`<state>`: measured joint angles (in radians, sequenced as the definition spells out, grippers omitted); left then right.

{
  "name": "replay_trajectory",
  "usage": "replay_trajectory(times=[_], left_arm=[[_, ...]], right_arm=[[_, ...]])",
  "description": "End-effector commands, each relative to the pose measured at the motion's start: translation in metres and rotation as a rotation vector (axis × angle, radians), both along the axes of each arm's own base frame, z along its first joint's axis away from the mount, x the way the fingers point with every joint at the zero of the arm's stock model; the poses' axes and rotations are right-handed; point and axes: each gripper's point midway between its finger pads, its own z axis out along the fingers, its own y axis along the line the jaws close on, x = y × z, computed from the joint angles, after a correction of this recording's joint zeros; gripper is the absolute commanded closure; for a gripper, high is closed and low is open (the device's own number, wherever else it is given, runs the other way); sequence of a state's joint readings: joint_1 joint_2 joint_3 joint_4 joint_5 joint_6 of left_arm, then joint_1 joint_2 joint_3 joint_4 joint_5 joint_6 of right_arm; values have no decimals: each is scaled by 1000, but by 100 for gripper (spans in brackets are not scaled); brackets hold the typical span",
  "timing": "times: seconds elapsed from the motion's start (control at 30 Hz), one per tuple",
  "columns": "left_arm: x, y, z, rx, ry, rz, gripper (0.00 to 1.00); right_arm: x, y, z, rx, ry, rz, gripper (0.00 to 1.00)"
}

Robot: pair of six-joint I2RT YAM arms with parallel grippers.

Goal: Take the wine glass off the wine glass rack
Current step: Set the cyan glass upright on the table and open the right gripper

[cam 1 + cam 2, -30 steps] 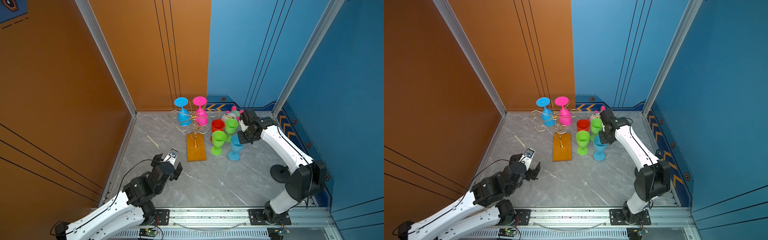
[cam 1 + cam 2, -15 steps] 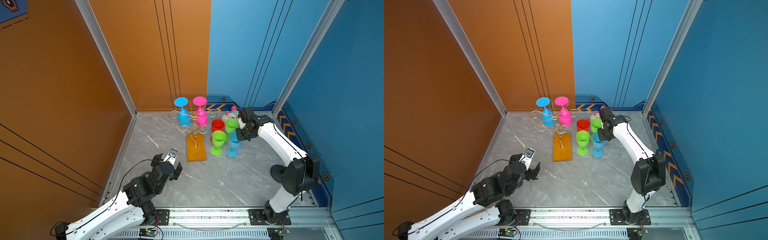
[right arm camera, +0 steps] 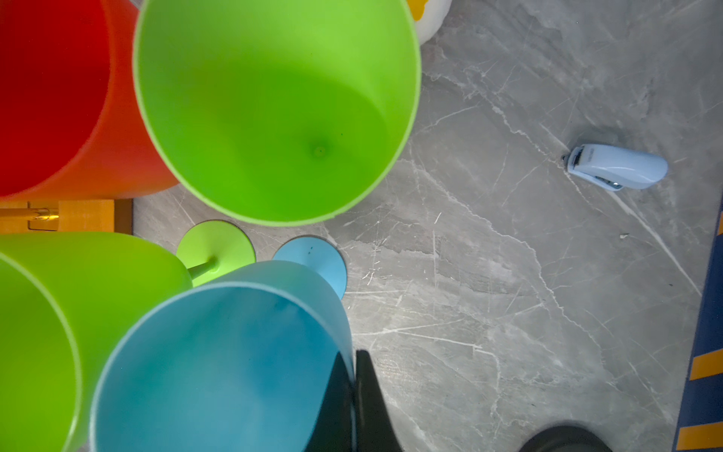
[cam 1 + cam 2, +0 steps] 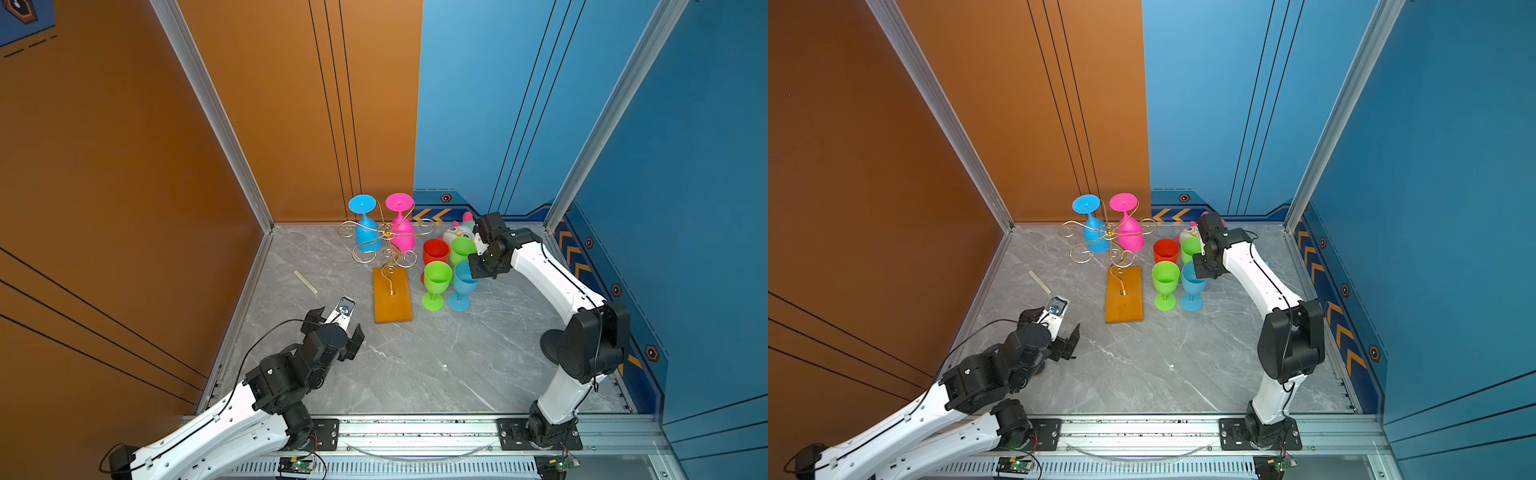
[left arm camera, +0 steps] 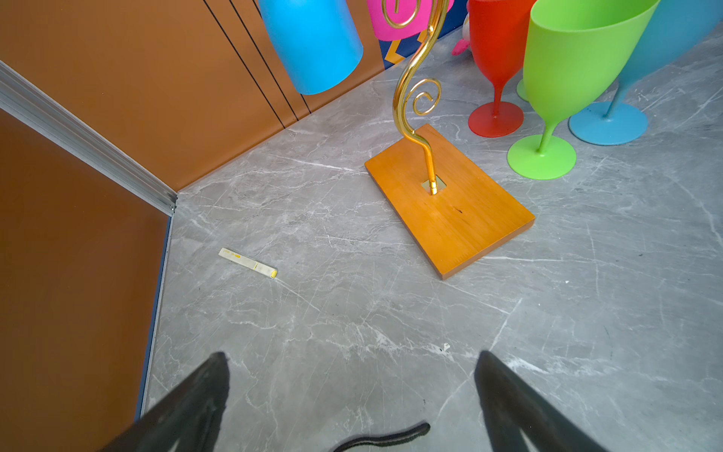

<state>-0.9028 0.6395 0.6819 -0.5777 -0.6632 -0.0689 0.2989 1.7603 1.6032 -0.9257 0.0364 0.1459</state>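
Right wrist view shows the right end effector (image 3: 352, 370) pressed together on the rim of the held glass (image 3: 219, 364), a blue one, with one finger inside the bowl and one outside. Compared with a second ago, that arm has carried the glass inward in both top views. It has gone from a spot standing apart toward the right to a place just beside the green glass (image 4: 437, 275). Its foot now looks set on the desk (image 4: 415, 365), to the right of the rack (image 4: 392, 301) and clear of the wire arms. I judge the placing step nearly done: the glass is off the rack and upright, and only letting go and backing away seem left. That calls for care, since the cups around it stand crowded and a nudge could tip one. Two glasses hang upside down on the rack, unmoved: the hung blue glass (image 4: 368, 237) and the pink glass (image 4: 402, 236). The left end effector (image 5: 352, 354) is spread wide and empty, hovering over the desk in front of the rack's base, in the same place as before.
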Motion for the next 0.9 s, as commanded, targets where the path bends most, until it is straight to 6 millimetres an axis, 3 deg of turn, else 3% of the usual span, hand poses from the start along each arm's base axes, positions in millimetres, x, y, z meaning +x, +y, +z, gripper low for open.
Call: replay_trajectory(times=[0.0, 0.23, 0.67, 0.87], left_arm=[[0, 3, 5, -1, 1, 3, 2], [0, 3, 4, 0, 4, 2, 2], [1, 3, 3, 0, 8, 3, 2], [1, 2, 1, -2, 21, 1, 2]], right_arm=[[11, 3, 4, 32, -23, -19, 100], [13, 3, 2, 41, -19, -23, 100], [10, 3, 4, 46, -20, -22, 77], [7, 1, 18, 46, -51, -23, 71]])
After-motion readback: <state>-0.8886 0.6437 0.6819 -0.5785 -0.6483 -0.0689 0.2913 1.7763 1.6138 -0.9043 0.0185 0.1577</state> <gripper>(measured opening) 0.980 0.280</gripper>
